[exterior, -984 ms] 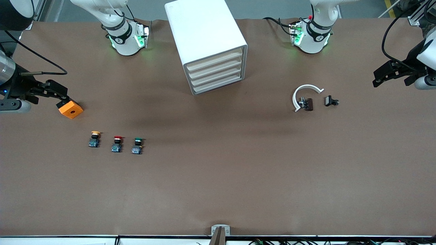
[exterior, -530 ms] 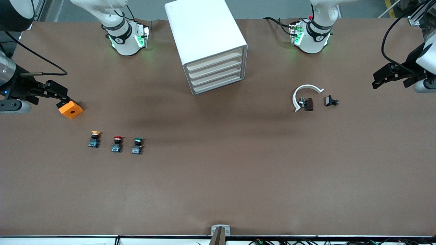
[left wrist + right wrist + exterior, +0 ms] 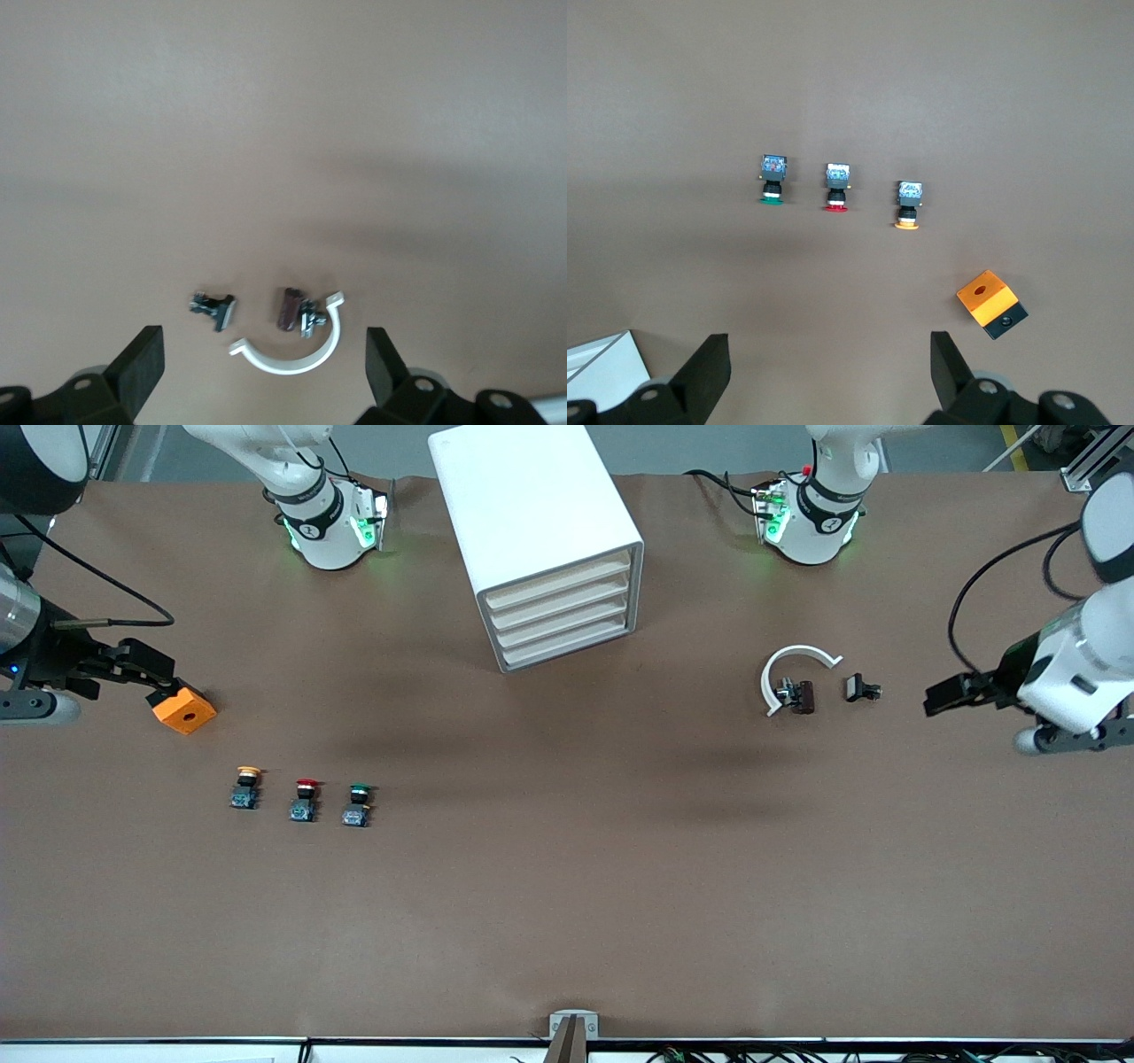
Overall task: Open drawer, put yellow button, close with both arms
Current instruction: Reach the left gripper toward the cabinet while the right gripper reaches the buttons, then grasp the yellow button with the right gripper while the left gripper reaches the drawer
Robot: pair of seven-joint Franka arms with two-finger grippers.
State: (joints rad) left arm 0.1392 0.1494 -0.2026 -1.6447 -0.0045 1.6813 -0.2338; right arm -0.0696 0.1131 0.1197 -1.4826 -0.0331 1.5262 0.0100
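Note:
The white cabinet [image 3: 540,522] stands at the back middle of the table, and its top drawer [image 3: 560,584] is shut. The yellow button [image 3: 247,786] stands at the right arm's end of a row of three buttons; it also shows in the right wrist view [image 3: 907,205]. My right gripper [image 3: 161,682] is open and empty in the air beside an orange block [image 3: 183,709]; the right wrist view shows its jaws wide apart [image 3: 830,354]. My left gripper [image 3: 941,695] is open and empty at the left arm's end of the table [image 3: 264,354].
A red-capped button [image 3: 304,799] and a green-capped button [image 3: 357,804] stand beside the yellow one. A white curved bracket [image 3: 793,669], a brown part [image 3: 802,696] and a black clip [image 3: 861,688] lie by the left gripper. The three lower drawers are shut.
The left arm has swung down and toward the small parts, lower in the front view. The right arm has barely moved. Nothing on the table has moved.

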